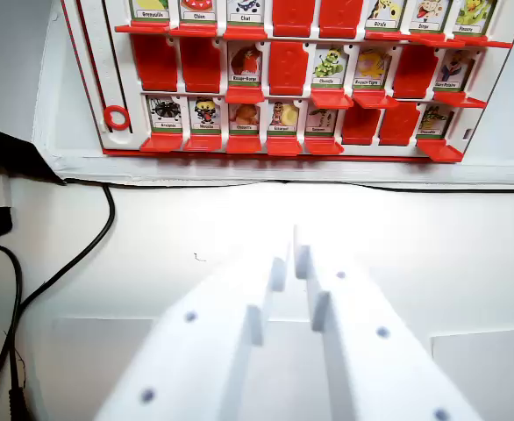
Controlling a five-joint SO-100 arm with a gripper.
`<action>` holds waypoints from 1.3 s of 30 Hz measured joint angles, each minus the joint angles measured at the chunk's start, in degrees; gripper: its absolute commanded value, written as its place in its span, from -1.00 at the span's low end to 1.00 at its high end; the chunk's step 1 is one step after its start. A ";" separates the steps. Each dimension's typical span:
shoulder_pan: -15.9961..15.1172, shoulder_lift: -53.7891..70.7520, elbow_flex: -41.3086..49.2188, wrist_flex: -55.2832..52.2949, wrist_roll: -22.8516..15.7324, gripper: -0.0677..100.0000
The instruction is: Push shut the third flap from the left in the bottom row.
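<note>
A white and red flap board (pixel 82 132) stands at the top of the wrist view, across the white table. In its nearest row, the third flap from the wrist view's left (pixel 244 117) stands open and shows an orange picture card. The two flaps left of it (pixel 165 114) and the two right of it (pixel 283 116) also show cards. Further right, two flaps (pixel 378 124) show plain red. My white gripper (pixel 289 259) is low in the view, well short of the board. Its fingers are almost together and hold nothing.
A black cable (pixel 82 254) curves over the table on the left, next to a black object (pixel 3 158). A red ring (pixel 116 117) sits on the board's left strip. Bare white table (pixel 397 237) lies between gripper and board.
</note>
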 measured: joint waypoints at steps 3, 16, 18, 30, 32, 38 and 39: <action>-1.05 0.00 0.00 0.00 0.62 -1.00; -2.20 0.88 4.66 -2.02 1.32 -1.00; -2.11 1.58 7.73 -3.69 1.32 -1.00; -0.62 2.90 37.44 -25.31 4.83 -1.00; -0.79 2.90 42.28 -30.15 4.83 -1.00; -0.44 -3.16 48.96 -45.26 4.13 -1.00; -0.44 -4.83 49.04 -47.55 4.13 -1.00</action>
